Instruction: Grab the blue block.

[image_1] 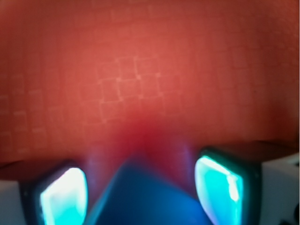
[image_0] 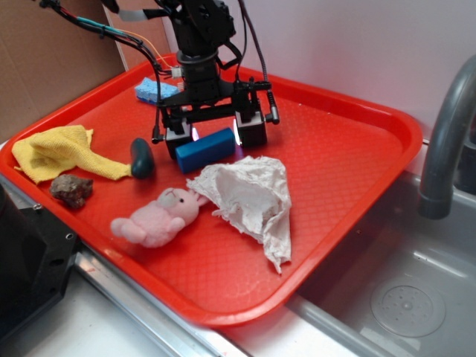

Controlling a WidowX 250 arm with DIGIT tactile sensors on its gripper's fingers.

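Blue block (image_0: 205, 149) sits on the red tray (image_0: 349, 149), right behind the white rag (image_0: 249, 195), with the claw (image_0: 215, 134) spread apart around it, not pinching.

The tray (image_0: 335, 186) is bright red with a fine grid texture, which the wrist view shows as small squares. The blue block (image_0: 206, 149) is saturated medium blue; the sponge (image_0: 152, 89) is a paler blue. The gripper (image_0: 214, 139) is black, its pads (image_1: 63, 197) glowing cyan. The cloth (image_0: 59, 152) is yellow, the crumpled rag (image_0: 253, 201) off-white, the plush (image_0: 158, 219) pale pink, the oblong piece (image_0: 141, 158) dark teal, the rock (image_0: 72, 190) mottled brown-grey.
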